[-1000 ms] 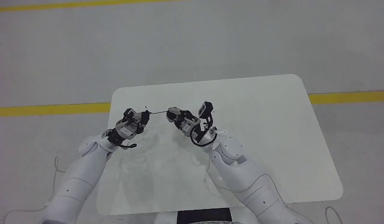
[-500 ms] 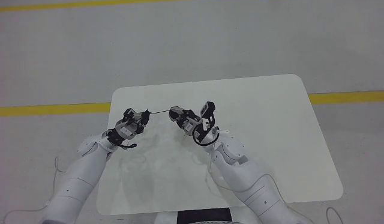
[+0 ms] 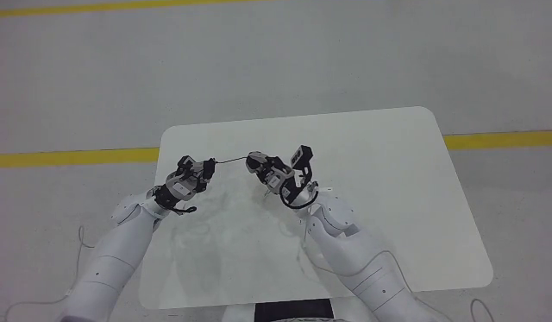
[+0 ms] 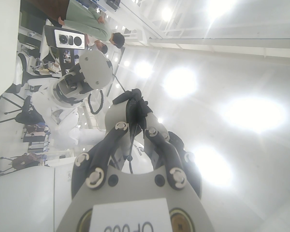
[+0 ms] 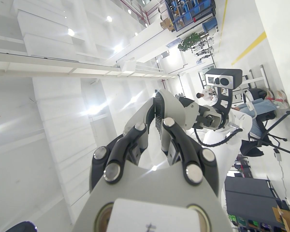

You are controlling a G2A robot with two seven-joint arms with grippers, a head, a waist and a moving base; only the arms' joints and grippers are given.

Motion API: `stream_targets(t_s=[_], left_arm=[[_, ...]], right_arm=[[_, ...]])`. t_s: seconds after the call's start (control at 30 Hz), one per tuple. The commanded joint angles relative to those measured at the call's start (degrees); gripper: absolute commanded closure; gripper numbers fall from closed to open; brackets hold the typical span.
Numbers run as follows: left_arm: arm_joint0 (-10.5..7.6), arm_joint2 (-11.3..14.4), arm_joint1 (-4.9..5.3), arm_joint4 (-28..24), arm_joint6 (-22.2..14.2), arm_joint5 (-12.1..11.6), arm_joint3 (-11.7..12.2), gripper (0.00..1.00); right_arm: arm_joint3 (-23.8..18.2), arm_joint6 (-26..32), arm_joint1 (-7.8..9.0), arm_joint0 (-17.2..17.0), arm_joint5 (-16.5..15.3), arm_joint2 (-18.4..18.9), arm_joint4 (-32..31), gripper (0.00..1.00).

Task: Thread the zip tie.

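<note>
One white tabletop (image 3: 388,149), with two arms over its left part. The left arm had held its place over the last second, while the right arm had crept a little to the right, away from the other. That made the gap between the grippers slightly wider. Two grippers, facing each other well above the surface. The left gripper (image 3: 209,165) had its jaws closed tight on the zip tie (image 3: 229,160), and in the left wrist view the black strap ran down between the pads toward the wrist. The right gripper (image 3: 253,160) also had its jaws pressed fully together. From above the strap ended right at them, so they likely pinched the other end, though the right wrist view did not show the strap itself. One zip tie, thin and black, was stretched nearly straight between the two grippers, off the tabletop. Judgement: the small pull apart suggested the strap was being drawn taut or through. Whether the tail had entered the head was too small to tell.
</note>
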Motion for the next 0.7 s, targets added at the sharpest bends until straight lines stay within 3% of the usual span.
stream_targets(t_s=[0.0,0.67], left_arm=[[0.0,0.0,0.0,0.0,0.0,0.0,0.0,1.0],[0.0,0.0,0.0,0.0,0.0,0.0,0.0,1.0]], right_arm=[[-0.03,0.09,0.05,-0.01,-0.02,0.09,0.1,1.0],[-0.6,-0.18,0.61,-0.48,-0.62,0.8,0.73,1.0]])
